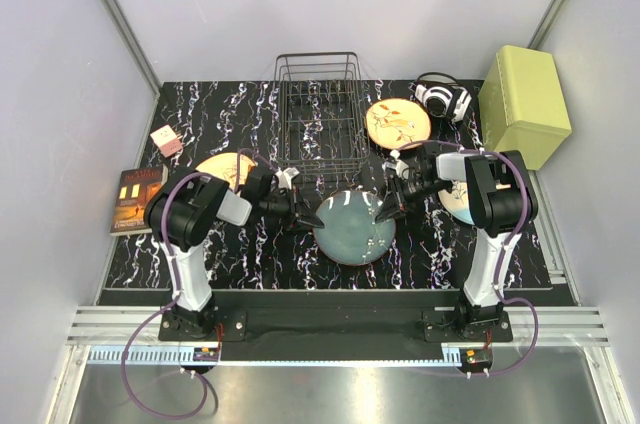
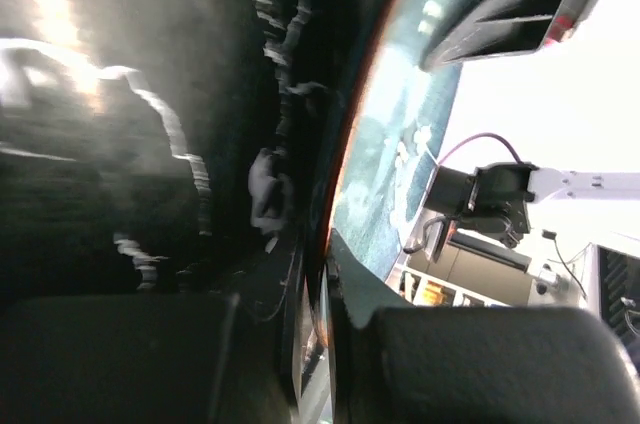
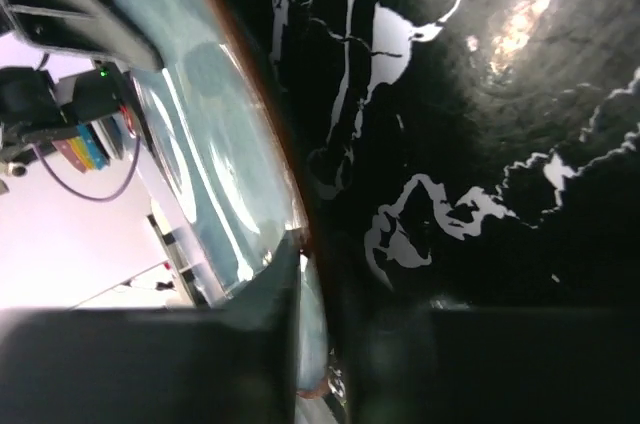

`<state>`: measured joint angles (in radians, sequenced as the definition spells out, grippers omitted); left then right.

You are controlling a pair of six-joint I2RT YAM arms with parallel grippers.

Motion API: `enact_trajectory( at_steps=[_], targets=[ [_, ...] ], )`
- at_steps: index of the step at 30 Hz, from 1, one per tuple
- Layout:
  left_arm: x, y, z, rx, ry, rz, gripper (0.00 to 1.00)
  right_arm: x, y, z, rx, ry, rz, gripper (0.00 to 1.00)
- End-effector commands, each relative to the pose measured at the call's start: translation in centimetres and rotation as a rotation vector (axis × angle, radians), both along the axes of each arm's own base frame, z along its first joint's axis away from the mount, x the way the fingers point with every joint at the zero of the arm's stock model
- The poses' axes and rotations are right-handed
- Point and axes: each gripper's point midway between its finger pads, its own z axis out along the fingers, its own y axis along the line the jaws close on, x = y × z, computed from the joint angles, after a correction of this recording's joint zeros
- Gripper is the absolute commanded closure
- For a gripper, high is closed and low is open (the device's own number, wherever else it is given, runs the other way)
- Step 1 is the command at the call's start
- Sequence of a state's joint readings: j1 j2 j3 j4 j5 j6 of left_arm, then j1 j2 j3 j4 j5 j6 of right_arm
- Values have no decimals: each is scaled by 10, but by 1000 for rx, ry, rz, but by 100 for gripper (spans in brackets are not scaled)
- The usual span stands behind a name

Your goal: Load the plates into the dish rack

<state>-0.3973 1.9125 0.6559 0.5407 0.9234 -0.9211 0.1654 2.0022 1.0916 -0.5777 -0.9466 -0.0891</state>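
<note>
We are counting four plates: one teal plate [image 1: 355, 229], two orange plates [image 1: 398, 123] [image 1: 222, 168] and one pale plate [image 1: 455, 207]. We are also counting one dish rack [image 1: 320, 114], one yellow-green box [image 1: 523, 104], one headset [image 1: 443, 99], one book [image 1: 133, 200] and one small pink box [image 1: 166, 140].

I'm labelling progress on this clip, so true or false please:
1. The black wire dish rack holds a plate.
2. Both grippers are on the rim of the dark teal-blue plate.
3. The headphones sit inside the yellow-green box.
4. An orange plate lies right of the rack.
1. False: the black wire dish rack holds no plate.
2. True: the left gripper and the right gripper each have the rim of the dark teal-blue round plate between their fingers.
3. False: the black-and-white headphones lie beside the yellow-green box, outside it.
4. True: the orange round plate lies flat just right of the rack.
</note>
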Motion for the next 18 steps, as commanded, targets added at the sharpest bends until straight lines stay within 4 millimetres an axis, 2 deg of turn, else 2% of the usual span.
enact_trajectory(
  at_steps=[1,3,4,5,6,7,8,9,10,11,13,14,16,17,18],
  targets=[
    [33,-27,63,-164,-218,-49,100,-13,16,9,34,38,23,100],
    [32,-24,63,-128,-232,-60,95,-13,12,14,0,30,7,100],
    [31,-22,64,-111,-242,-65,86,-15,11,19,-8,24,10,100],
    [34,-19,72,-84,-325,-73,77,-17,10,33,-7,8,5,100],
    [28,-13,69,-41,-297,-80,65,-18,9,41,-10,-9,16,100],
    [27,-9,74,-20,-328,-86,59,-15,10,53,-9,-44,36,100],
    [30,-2,91,9,-452,-89,54,-21,7,66,-15,-70,63,100],
    [22,7,92,44,-439,-98,44,-24,3,69,-36,-88,80,100],
    [18,11,101,52,-476,-112,43,-25,1,77,-43,-111,97,100],
    [17,19,118,67,-585,-136,43,-34,-3,87,-50,-129,125,100],
    [3,31,129,109,-573,-171,42,-34,-8,102,-72,-175,144,100],
    [1,39,143,117,-649,-181,42,-40,-10,113,-78,-192,155,100],
    [-10,48,158,125,-707,-208,41,-39,-11,132,-85,-227,155,100],
    [-17,52,160,123,-697,-221,41,-45,-13,142,-89,-220,152,100],
    [-19,53,163,124,-714,-228,41,-42,-13,153,-90,-246,149,100]
  ],
)
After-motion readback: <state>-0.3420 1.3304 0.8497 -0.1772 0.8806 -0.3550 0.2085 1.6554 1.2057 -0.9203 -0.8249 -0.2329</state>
